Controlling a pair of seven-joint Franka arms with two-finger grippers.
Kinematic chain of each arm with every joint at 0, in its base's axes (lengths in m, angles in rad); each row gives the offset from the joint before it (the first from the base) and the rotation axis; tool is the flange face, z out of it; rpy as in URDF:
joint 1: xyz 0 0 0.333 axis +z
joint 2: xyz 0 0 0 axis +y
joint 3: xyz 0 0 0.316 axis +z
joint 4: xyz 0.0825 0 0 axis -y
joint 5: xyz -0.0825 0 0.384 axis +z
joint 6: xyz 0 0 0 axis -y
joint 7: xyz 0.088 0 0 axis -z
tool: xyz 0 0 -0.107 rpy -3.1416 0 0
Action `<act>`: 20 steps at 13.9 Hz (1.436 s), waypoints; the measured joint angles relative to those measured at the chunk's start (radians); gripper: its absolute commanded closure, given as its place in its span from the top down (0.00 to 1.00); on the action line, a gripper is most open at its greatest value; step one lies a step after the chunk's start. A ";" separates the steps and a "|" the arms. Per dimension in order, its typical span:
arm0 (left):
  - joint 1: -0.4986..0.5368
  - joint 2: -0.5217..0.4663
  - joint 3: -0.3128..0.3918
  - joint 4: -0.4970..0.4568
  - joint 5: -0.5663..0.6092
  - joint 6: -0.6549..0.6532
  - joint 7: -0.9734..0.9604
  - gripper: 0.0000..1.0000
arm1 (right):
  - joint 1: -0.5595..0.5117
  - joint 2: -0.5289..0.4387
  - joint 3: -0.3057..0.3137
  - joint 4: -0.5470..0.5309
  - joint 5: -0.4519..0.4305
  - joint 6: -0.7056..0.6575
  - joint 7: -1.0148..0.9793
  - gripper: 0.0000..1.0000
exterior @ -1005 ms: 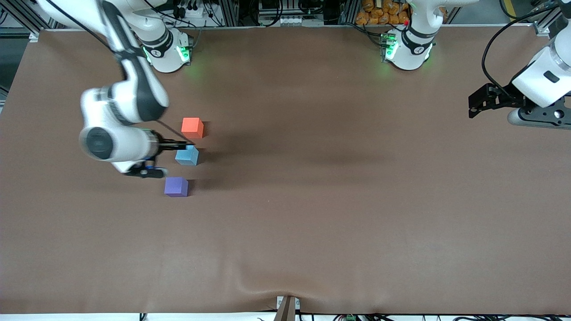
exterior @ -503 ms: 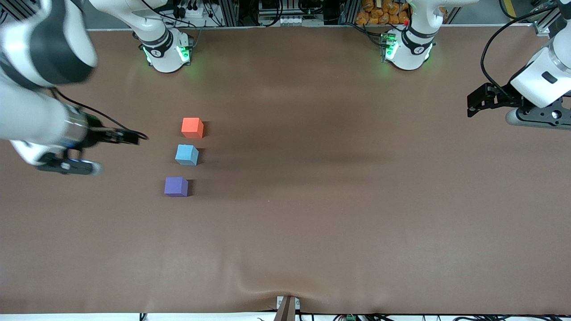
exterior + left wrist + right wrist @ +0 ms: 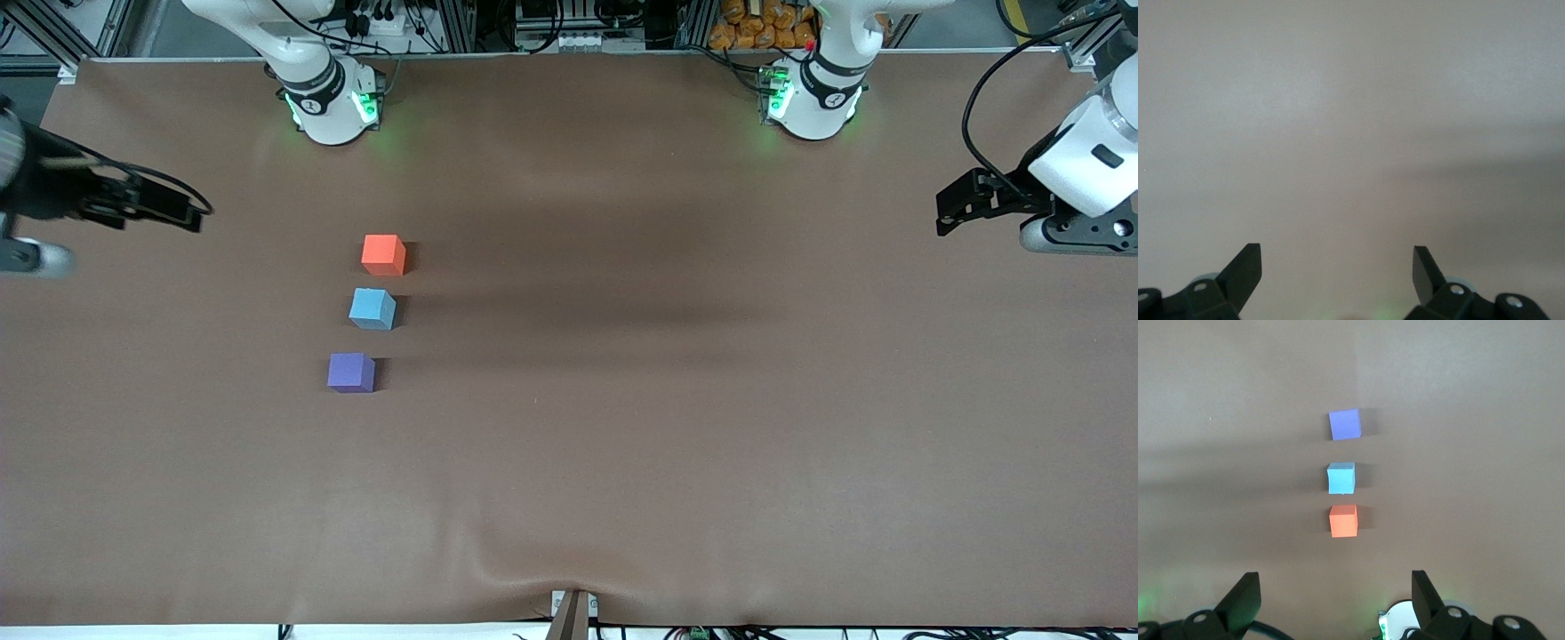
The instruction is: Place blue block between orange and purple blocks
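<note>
Three small cubes sit in a short row on the brown table (image 3: 622,462), toward the right arm's end. None of them carries any readable writing or label. In the middle is the blue block (image 3: 372,308), resting on the table between the other two, apart from both and turned slightly out of square with them. The orange block (image 3: 383,254) lies just farther from the front camera, and the purple block (image 3: 351,372) just nearer to it. The right wrist view shows the same line: purple block (image 3: 1344,424), blue block (image 3: 1341,478), orange block (image 3: 1343,521), each separated by a narrow strip of bare table.

Nothing touches the blue block. The right gripper (image 3: 182,212) hangs at the edge of the table at the right arm's end, well apart from the row, its arm reaching in from the edge of the front view; in its wrist view its two fingertips (image 3: 1245,595) stand wide apart with nothing between them. The left gripper (image 3: 949,212) waits over the left arm's end of the table, well away from all three cubes, and its fingertips (image 3: 1248,267) are likewise spread and empty over bare table
</note>
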 measured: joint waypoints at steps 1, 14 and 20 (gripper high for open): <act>0.001 0.000 0.001 0.000 0.000 0.000 0.000 1.00 | -0.006 -0.016 0.000 0.000 -0.001 0.006 -0.023 1.00; 0.009 0.003 0.009 0.001 0.000 0.000 -0.001 1.00 | -0.004 -0.256 -0.042 -0.346 -0.013 0.203 -0.135 1.00; 0.009 0.005 0.009 0.001 0.000 0.000 -0.001 1.00 | -0.004 -0.256 -0.042 -0.347 -0.015 0.200 -0.135 1.00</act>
